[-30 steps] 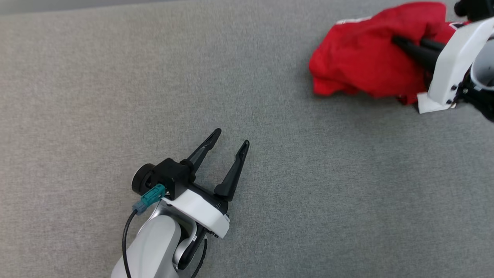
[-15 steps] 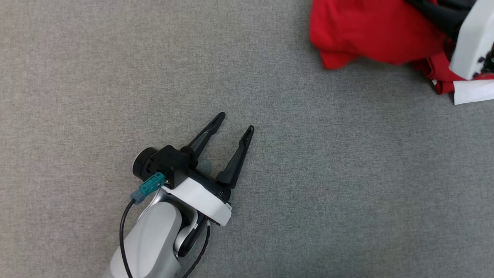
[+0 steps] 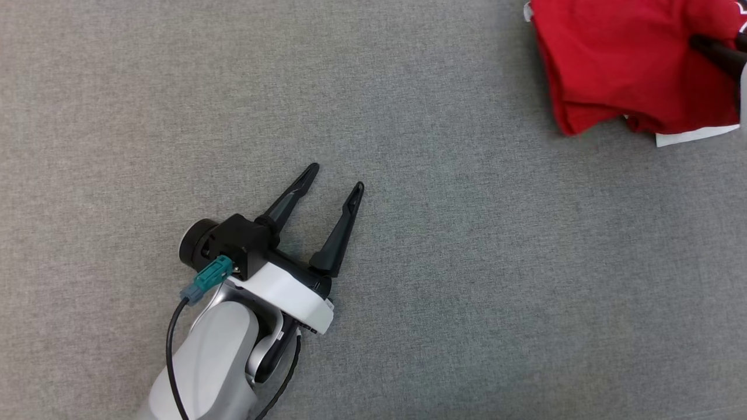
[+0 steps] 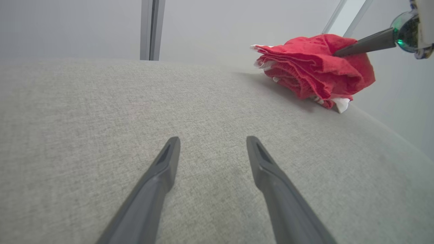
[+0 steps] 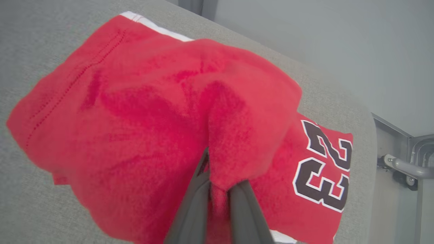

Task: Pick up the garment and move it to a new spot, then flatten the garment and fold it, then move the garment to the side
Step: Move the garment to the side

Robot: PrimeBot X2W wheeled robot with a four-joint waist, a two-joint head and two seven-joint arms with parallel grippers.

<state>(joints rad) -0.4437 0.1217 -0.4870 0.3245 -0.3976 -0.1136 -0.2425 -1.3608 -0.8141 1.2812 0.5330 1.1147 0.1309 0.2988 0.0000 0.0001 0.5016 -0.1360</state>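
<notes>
The right gripper (image 5: 219, 183) has its two long dark fingers pressed together on a raised fold of the red fleecy garment (image 5: 135, 112), which has white trim and a black number edged in white. The cloth rises to a peak just where the jaws meet. I judge the grip is taken at that ridge so that the bundle can be carried as one piece rather than dragged flat. The garment lies folded in several layers near the far right corner of the grey woven table surface (image 3: 467, 262), close to its rounded edge. Its lower folds look to rest on the surface, though whether any part is lifted clear I cannot tell. A white strip of trim (image 3: 688, 135) shows at its near side in the head view. This reads as the last step, moving to the side, with flattening and folding already done. Well apart, toward the middle of the table, the left gripper (image 3: 337, 176) has its fingers spread and holds nothing, hovering low over bare cloth and pointing toward the garment (image 4: 312, 67). It is probably kept there out of the way while the garment is moved. Beyond the table corner, a grey metal bracket (image 5: 403, 167) stands clear of the work. So near the edge, a loose layer could slip over the side.
</notes>
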